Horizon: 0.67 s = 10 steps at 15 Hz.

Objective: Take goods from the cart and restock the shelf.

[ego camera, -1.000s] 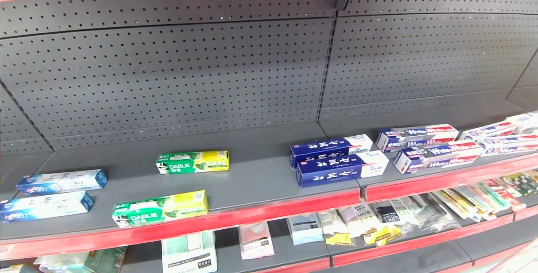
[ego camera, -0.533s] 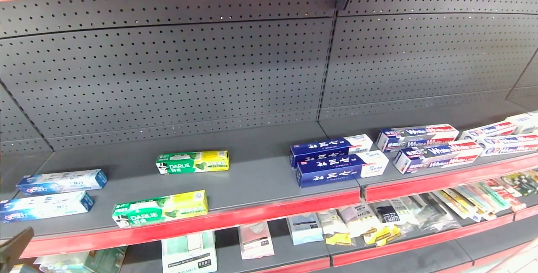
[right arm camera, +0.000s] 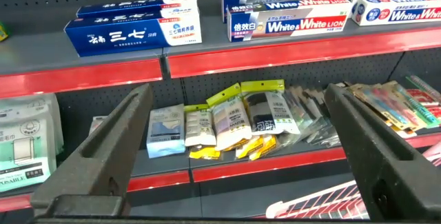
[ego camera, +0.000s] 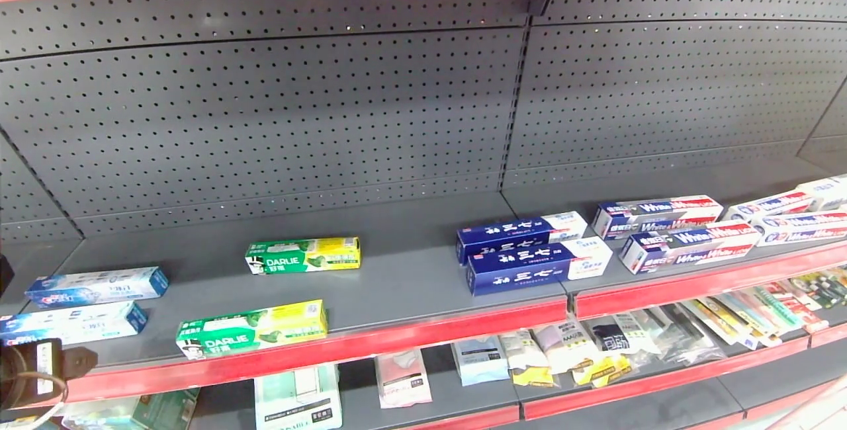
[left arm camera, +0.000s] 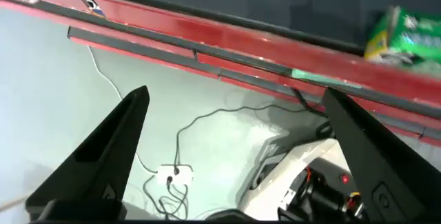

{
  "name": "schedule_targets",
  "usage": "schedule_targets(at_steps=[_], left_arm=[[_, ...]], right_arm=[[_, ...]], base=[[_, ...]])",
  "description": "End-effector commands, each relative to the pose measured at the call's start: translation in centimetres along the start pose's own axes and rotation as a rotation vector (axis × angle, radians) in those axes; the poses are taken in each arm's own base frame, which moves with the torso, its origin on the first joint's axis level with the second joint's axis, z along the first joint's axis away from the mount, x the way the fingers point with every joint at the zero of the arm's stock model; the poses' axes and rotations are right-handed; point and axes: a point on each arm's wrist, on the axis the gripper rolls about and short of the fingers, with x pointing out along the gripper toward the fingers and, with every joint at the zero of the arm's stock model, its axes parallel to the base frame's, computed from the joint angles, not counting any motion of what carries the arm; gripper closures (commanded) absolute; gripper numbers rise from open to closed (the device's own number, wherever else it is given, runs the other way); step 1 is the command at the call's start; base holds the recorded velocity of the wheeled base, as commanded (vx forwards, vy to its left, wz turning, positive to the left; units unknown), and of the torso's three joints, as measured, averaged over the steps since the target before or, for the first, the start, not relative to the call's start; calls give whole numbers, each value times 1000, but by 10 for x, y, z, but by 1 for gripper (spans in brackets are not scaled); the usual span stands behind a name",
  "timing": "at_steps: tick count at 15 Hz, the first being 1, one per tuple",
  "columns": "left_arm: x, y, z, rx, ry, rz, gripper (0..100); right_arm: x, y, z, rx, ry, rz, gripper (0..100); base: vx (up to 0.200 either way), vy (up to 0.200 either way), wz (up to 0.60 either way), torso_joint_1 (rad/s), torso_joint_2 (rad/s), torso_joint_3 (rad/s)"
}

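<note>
The left gripper [left arm camera: 236,94], fingers spread and empty, sits near the red front edge of the grey shelf [ego camera: 410,271]. The right gripper [right arm camera: 239,89], likewise spread and empty, faces packets [right arm camera: 231,120] under that shelf. On it lie green toothpaste boxes [ego camera: 251,329] left of centre, blue boxes [ego camera: 536,264] rightward and white boxes [ego camera: 688,245] farther right.

Shop, retail aisle: grey perforated-back metal shelving [ego camera: 410,271] with red front rails; blue-and-white cardboard toothpaste cartons [ego camera: 536,264]; flat plastic packets [ego camera: 403,377] below.
</note>
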Motion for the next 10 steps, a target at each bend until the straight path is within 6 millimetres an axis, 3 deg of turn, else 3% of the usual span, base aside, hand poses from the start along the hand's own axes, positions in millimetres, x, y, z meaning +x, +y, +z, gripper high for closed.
schedule_targets(at_steps=[1, 10], left_arm=[[35, -2, 8, -23, 99, 44, 0], [61, -23, 12, -36, 136, -33, 0]], right_arm=[[0, 0, 0, 0, 2, 1, 0], [0, 0, 0, 0, 2, 1, 0]], base=[[0, 0, 0, 0, 0, 0], [0, 0, 0, 0, 0, 0]])
